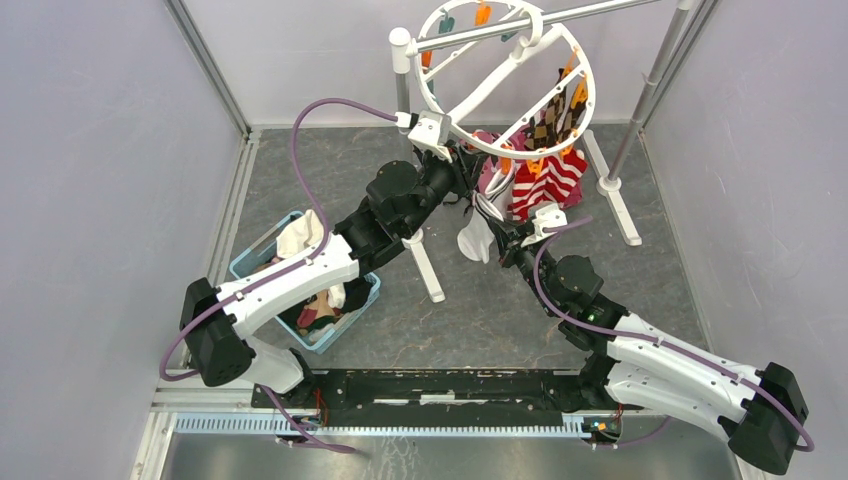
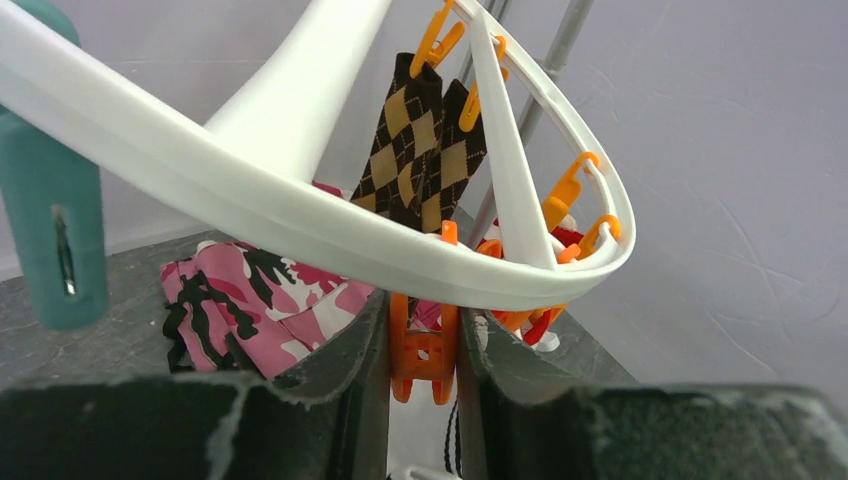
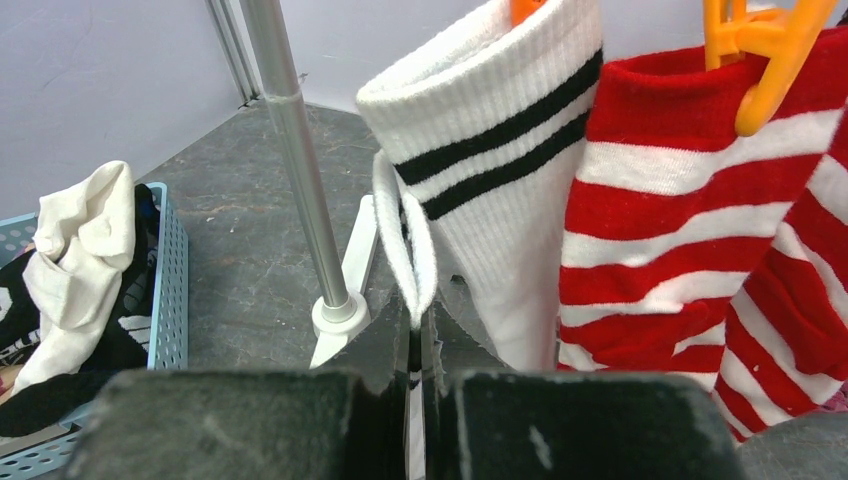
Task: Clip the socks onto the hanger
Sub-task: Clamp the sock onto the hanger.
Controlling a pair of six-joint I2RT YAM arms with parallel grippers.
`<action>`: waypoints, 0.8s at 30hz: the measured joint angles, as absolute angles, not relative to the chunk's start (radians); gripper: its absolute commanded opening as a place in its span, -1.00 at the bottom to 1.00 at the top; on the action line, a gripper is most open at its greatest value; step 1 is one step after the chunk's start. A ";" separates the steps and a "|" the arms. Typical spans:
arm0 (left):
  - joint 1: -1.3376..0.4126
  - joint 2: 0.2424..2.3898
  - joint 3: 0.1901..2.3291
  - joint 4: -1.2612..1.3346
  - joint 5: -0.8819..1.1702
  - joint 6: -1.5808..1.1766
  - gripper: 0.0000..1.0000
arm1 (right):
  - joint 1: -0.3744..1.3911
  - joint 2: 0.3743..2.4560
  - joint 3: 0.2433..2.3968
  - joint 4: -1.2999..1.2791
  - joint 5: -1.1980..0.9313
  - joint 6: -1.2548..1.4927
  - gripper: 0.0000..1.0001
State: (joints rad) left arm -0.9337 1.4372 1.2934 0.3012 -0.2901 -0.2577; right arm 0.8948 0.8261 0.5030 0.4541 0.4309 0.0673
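Observation:
The hanger (image 1: 425, 95), a white ring with crossbars, hangs from the rail at the back. Brown-and-black argyle socks (image 1: 550, 125) and red-and-white striped socks (image 1: 548, 180) hang clipped on its right side. My left gripper (image 2: 423, 310) is under the ring's near rim (image 2: 300, 215), shut on an orange clothespin (image 2: 423, 345), squeezing both of its sides. Just below and to the right, my right gripper (image 3: 420, 335) is shut on the folded cuff edge (image 3: 412, 260) of a white sock (image 1: 475, 240). Beside that cuff hangs a white sock with dark stripes (image 3: 500, 150).
The pink camouflage cloth (image 2: 250, 300) hangs behind the left fingers, and a teal clothespin (image 2: 55, 230) sits on the rim at the left. The rail's silver pole (image 3: 300, 150) and white foot stand close to the right gripper. A blue basket (image 1: 262, 255) with white cloth (image 1: 300, 238) sits on the left.

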 measured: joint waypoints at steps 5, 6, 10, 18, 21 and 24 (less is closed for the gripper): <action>-0.934 1.437 1.293 0.300 -0.287 -0.258 -0.96 | 0.895 0.826 0.503 0.454 0.430 0.067 -1.00; -0.934 1.437 1.293 0.300 -0.287 -0.258 -0.96 | 0.895 0.826 0.503 0.454 0.429 0.067 -1.00; -0.934 1.437 1.301 0.281 -0.288 -0.258 -0.96 | 0.895 0.821 0.503 0.456 0.401 0.065 -1.00; -0.934 1.437 1.315 0.270 -0.291 -0.258 -0.96 | 0.895 0.815 0.525 0.463 0.318 0.055 -1.00; -0.934 1.437 1.316 0.267 -0.291 -0.258 -0.96 | 0.895 0.823 0.545 0.464 0.286 0.055 -1.00; -0.934 1.437 1.316 0.263 -0.291 -0.258 -0.96 | 0.895 0.842 0.567 0.466 0.251 0.056 -1.00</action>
State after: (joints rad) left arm -0.9337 1.4372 1.3155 0.2626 -0.2909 -0.2577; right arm 0.8948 0.8425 0.5671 0.4660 0.2512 0.0559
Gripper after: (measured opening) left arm 0.314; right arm 0.022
